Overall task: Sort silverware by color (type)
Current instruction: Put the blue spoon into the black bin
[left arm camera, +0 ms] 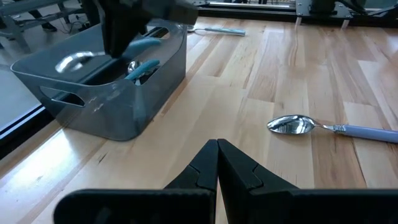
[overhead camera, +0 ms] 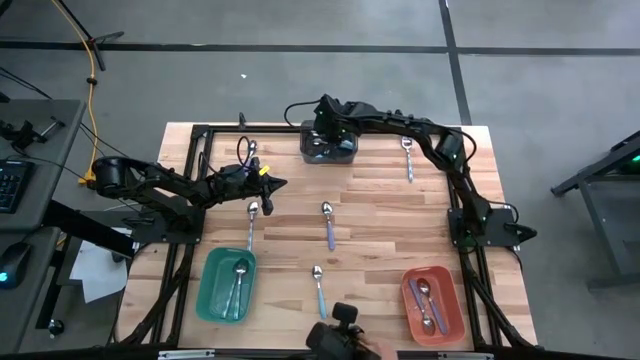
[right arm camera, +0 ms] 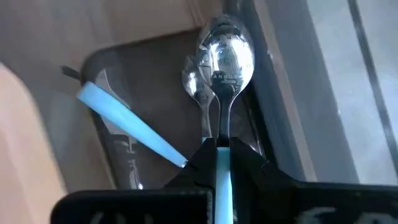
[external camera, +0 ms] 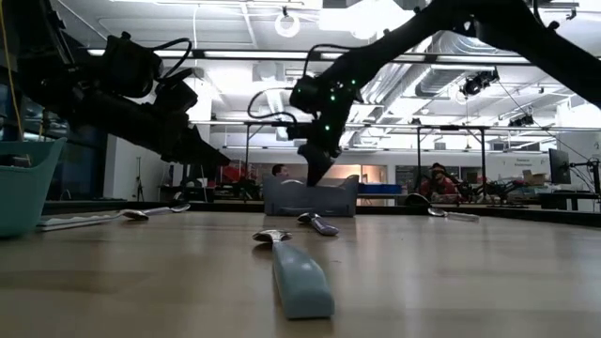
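Note:
My right gripper (overhead camera: 328, 138) points down over the grey bin (overhead camera: 345, 152) at the table's far edge and is shut on a light-blue-handled spoon (right arm camera: 227, 53). Another light blue spoon (right arm camera: 130, 127) lies inside that bin. My left gripper (overhead camera: 272, 185) hovers shut and empty left of centre, near a pale-handled spoon (overhead camera: 251, 222) lying flat on the table. Also flat on the table are a purple-handled spoon (overhead camera: 328, 225), a blue one (overhead camera: 319, 288) and a light blue one (overhead camera: 408, 158). The teal bin (overhead camera: 205, 295) and the orange bin (overhead camera: 455, 310) each hold spoons. My right gripper pinches the spoon's light blue handle (right arm camera: 222, 171) between its two fingers, coming from above and pointing down. The spoon lies along the fingers, its shiny bowl (right arm camera: 227, 53) sticking out past the fingertips. It hangs bowl-down, lifted clear, over the inside of the grey bin.
The teal bin stands near the near-left corner, the orange bin near the near-right corner, the grey bin (external camera: 310, 197) at the far edge. A dark camera mount (overhead camera: 340, 335) sits at the near edge. Black frame rails run along both table sides. People show far behind the table.

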Controlling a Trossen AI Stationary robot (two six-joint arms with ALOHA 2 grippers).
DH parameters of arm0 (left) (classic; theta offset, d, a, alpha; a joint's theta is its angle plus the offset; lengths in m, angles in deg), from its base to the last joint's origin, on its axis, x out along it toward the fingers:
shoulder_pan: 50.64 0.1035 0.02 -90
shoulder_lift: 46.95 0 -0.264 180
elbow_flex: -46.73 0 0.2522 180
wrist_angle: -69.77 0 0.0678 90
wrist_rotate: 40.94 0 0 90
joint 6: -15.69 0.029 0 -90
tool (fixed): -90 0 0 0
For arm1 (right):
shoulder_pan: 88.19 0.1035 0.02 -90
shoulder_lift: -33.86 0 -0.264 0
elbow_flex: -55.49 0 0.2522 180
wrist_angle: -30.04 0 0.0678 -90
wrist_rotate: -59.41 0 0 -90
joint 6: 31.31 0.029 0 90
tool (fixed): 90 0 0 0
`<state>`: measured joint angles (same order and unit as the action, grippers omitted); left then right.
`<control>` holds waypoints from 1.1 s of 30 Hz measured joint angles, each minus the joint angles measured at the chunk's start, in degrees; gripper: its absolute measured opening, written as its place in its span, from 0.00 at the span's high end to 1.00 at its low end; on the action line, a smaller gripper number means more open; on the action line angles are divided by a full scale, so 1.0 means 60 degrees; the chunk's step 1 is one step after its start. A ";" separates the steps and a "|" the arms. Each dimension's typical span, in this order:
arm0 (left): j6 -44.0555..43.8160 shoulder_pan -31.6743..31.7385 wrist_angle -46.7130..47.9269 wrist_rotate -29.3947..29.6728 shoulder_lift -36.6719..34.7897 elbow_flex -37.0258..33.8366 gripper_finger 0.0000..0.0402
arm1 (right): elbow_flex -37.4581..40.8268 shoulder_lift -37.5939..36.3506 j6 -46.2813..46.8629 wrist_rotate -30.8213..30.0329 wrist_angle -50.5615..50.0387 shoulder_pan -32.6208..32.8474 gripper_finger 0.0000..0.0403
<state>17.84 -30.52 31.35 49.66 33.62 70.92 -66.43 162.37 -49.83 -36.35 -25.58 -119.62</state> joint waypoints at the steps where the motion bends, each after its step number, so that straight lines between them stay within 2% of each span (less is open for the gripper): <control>1: 0.0000 0.0000 0.0000 0.0000 0.0000 0.0000 1.00 | 0.0005 0.0056 0.0000 0.0039 0.0006 -0.0050 0.99; 12: -0.0002 0.0000 -0.0022 0.0000 0.0000 0.0000 1.00 | 0.0040 0.0167 -0.0095 0.0450 0.0097 -0.0453 0.99; 33: 0.0040 0.0000 -0.0021 0.0005 0.0000 0.0000 1.00 | 0.0058 0.0571 -0.0171 0.0812 0.0260 -0.0523 0.99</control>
<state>18.08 -30.52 31.22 49.68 33.62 70.92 -66.08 165.80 -50.86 -31.47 -24.02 -122.76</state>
